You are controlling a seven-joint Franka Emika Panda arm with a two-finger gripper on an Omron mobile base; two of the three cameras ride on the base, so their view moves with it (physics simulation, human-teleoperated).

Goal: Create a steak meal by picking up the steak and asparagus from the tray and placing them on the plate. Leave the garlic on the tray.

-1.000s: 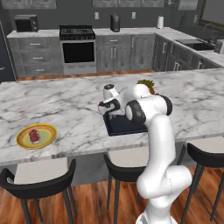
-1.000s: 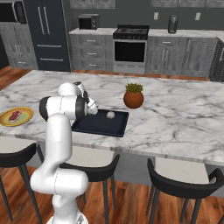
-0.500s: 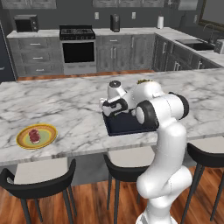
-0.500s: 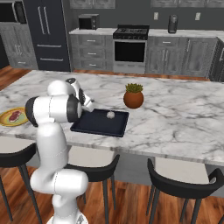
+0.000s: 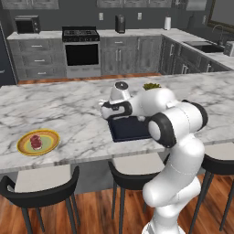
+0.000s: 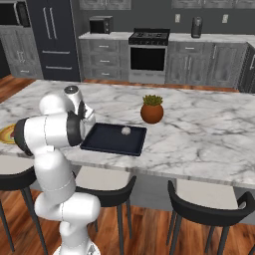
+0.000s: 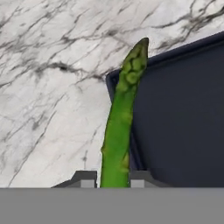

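Green asparagus (image 7: 118, 131) stands pinched between the closed tips of the gripper (image 7: 113, 178) over the left corner of the tray (image 7: 183, 122), so with the steak (image 5: 36, 141) already on the plate (image 5: 51, 135), I judge the next move is a carry left.

Veined marble counter (image 7: 52, 87), matt navy tray (image 7: 183, 122), bumpy asparagus (image 7: 120, 127)

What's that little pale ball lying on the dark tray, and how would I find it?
Find the long marble counter, then the flat dark tray beside the potted plant. The garlic sits near the tray's far edge, a small rounded whitish bulb, far paler than the navy tray and the brown pot.
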